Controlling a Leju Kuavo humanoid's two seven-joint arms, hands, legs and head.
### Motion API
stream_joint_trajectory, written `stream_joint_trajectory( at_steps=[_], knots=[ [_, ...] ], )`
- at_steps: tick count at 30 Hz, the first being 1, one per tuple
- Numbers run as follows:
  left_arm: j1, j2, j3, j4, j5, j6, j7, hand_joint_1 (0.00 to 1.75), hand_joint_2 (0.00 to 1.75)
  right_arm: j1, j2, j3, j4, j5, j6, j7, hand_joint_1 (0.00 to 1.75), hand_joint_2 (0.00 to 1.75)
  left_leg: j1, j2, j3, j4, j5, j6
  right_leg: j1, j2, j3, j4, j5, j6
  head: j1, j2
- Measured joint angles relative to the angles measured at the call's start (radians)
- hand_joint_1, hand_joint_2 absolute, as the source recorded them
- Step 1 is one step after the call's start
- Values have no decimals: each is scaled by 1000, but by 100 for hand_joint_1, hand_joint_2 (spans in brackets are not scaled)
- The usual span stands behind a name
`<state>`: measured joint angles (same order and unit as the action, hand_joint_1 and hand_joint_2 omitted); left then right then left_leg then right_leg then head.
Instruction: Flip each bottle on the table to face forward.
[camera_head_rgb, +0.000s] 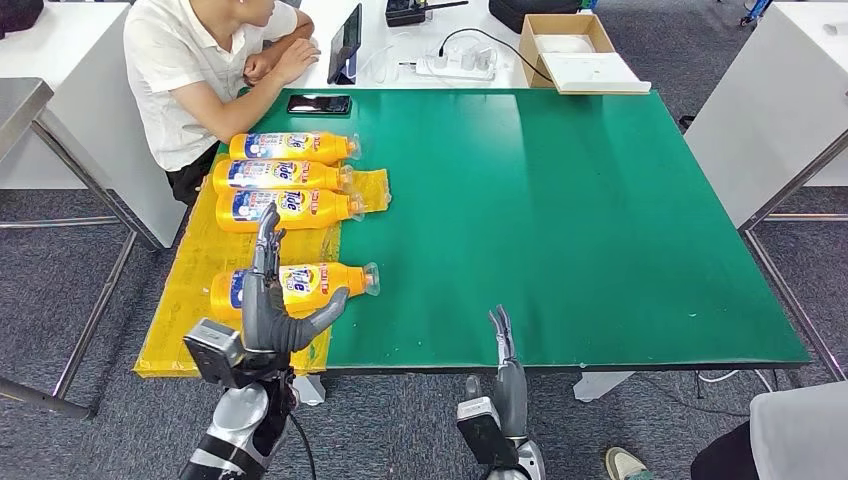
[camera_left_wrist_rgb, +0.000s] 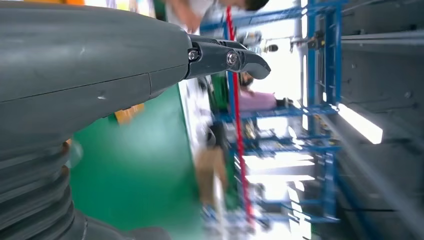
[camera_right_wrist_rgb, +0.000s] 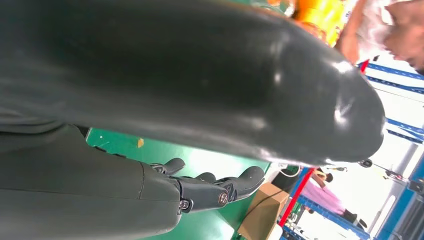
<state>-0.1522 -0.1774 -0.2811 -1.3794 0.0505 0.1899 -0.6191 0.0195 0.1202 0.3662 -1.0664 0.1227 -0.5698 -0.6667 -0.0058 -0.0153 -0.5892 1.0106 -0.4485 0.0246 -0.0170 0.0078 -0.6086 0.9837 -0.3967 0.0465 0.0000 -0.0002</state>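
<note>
Several orange Tide bottles lie on their sides on a yellow mat (camera_head_rgb: 190, 290) at the table's left end. Three sit in a row at the back: one (camera_head_rgb: 290, 146), one (camera_head_rgb: 282, 175) and one (camera_head_rgb: 290, 208). A fourth bottle (camera_head_rgb: 300, 282) lies alone nearer the front edge, cap pointing right. My left hand (camera_head_rgb: 272, 300) hovers over this bottle, fingers straight and thumb spread toward its neck, holding nothing. My right hand (camera_head_rgb: 507, 365) points forward, nearly level, at the front table edge, fingers straight, empty. The left hand's fingertips (camera_left_wrist_rgb: 245, 59) and the right hand's fingertips (camera_right_wrist_rgb: 235, 182) appear extended in the wrist views.
The green table (camera_head_rgb: 560, 210) stretches wide to the right. A person (camera_head_rgb: 210, 60) in a white shirt sits at the far left corner, next to a black phone (camera_head_rgb: 318, 103). A cardboard box (camera_head_rgb: 575, 50) and power strip (camera_head_rgb: 455, 65) lie beyond the far edge.
</note>
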Motion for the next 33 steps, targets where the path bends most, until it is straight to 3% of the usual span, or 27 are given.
stream_joint_trajectory(
  at_steps=[5,10,13,14,17,27,31,33],
  knots=[
    [66,1,2,-100,88,-66,10,0,175,43,-7,0,-115,-42,58,0,0,0,0,0,0,0,0,0,0,0,0,0,0,0,0,0],
    [115,-3,0,-160,97,-81,15,0,175,72,-8,10,-271,-7,-16,0,0,0,0,0,0,0,0,0,0,0,0,0,0,0,0,0],
    [137,-8,-6,-178,92,-70,21,0,44,73,-8,27,-336,-12,-33,0,0,0,0,0,0,0,0,0,0,0,0,0,0,0,0,0],
    [145,-9,-7,-181,89,-65,22,0,44,75,-7,31,-350,-20,-27,0,0,0,0,0,0,0,0,0,0,0,0,0,0,0,0,0],
    [171,-12,-9,-186,93,-54,22,0,175,83,2,34,-378,-41,-12,0,0,0,0,0,0,0,0,0,0,0,0,0,0,0,0,0],
    [240,-23,-31,-192,139,-39,79,0,175,97,45,25,-389,-61,-62,0,0,0,0,0,0,0,0,0,0,0,-1,0,0,0,0,0],
    [242,-19,-43,-182,135,-47,94,0,175,108,43,19,-403,-56,-51,14,0,175,0,0,0,0,0,0,0,0,0,0,0,0,0,0],
    [243,-17,-44,-177,125,-44,86,0,175,117,41,10,-418,-54,-35,29,0,175,0,0,0,0,0,0,0,0,0,0,0,0,0,0]
  ],
)
